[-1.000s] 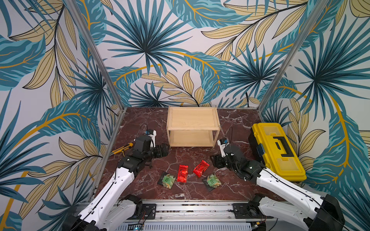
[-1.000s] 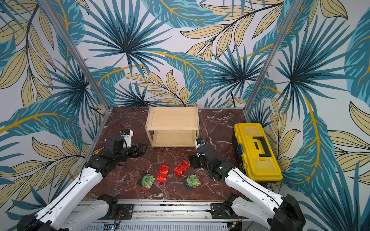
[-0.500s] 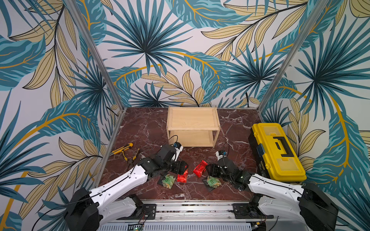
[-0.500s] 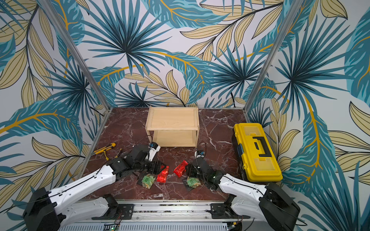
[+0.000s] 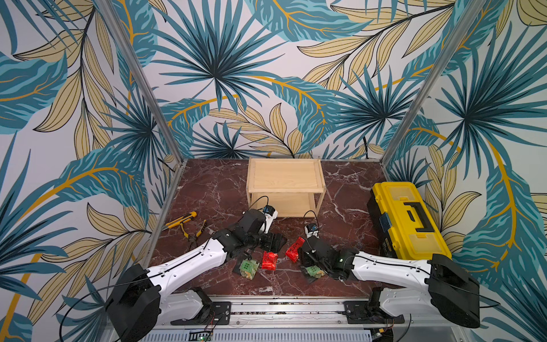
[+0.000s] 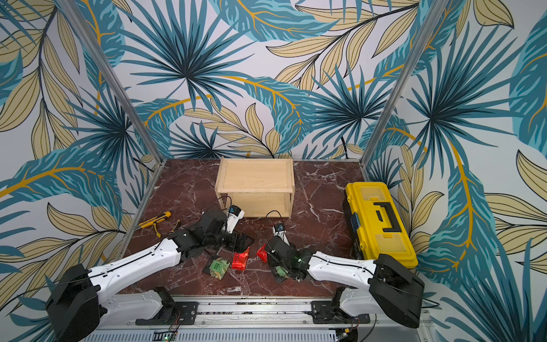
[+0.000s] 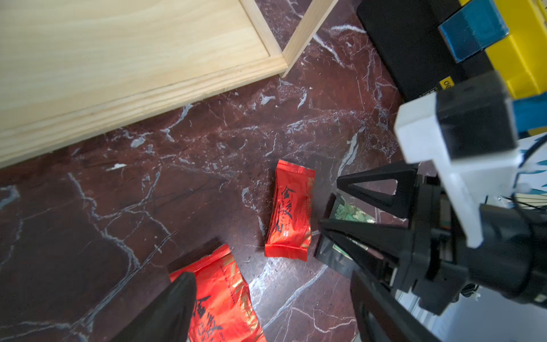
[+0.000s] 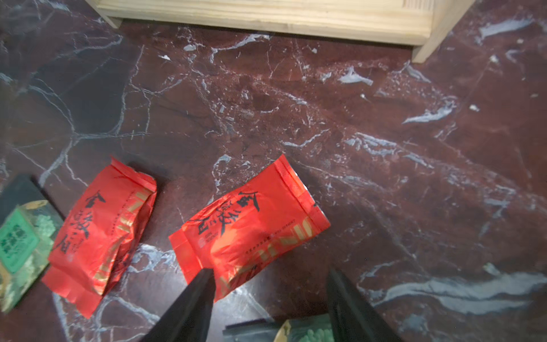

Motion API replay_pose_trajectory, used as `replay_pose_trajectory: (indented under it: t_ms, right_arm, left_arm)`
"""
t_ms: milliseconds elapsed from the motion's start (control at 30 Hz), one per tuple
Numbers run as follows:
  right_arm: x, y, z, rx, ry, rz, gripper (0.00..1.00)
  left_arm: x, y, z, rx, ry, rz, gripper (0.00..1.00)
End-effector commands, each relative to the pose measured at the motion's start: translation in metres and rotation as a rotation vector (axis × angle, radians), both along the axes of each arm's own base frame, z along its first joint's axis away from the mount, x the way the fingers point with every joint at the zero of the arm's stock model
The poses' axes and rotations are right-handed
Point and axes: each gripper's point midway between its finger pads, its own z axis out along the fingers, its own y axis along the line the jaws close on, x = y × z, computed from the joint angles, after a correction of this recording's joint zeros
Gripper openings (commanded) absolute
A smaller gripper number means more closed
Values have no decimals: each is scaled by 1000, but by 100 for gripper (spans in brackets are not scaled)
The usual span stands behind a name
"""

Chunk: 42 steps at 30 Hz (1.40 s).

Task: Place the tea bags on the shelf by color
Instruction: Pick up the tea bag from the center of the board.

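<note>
Red foil may slip, and the four tea bags (image 5: 269,260) lie close together on the counter (image 5: 207,192) before the shelf (image 5: 285,177). The right pincer (image 8: 270,274), apart, stands over a green bag (image 8: 296,333) right beside a red bag (image 8: 251,222), so it could nip both. The left pincer (image 7: 269,278), apart and empty, hangs over the other red bag (image 7: 225,296). They could bump too.
</note>
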Motion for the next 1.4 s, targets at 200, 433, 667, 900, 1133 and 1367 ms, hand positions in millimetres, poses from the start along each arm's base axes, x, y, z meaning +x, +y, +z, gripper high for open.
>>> replay_pose_trajectory:
  t_ms: [200,433,667,900,1133,1367]
  right_arm:
    - [-4,-20,-13,-381,-66,114,73]
    - [-12,-23,-25,-343,-36,118,75]
    - [-11,-28,-24,-299,-39,65,76]
    - [-6,5,10,138,-48,2,73]
    - [-3,-5,1,341,23,-89,65]
    - [4,-22,-12,408,77,-166,55]
  left_arm:
    - [26,-9,31,-54,-57,9,88]
    - [33,-13,36,-66,-61,-2,88]
    - [34,-19,32,-64,-39,-22,88]
    - [-7,-41,-28,-23,215,-213,76]
    - [-25,-48,-66,31,335,-268,66]
    - [-28,-58,-73,25,357,-301,66]
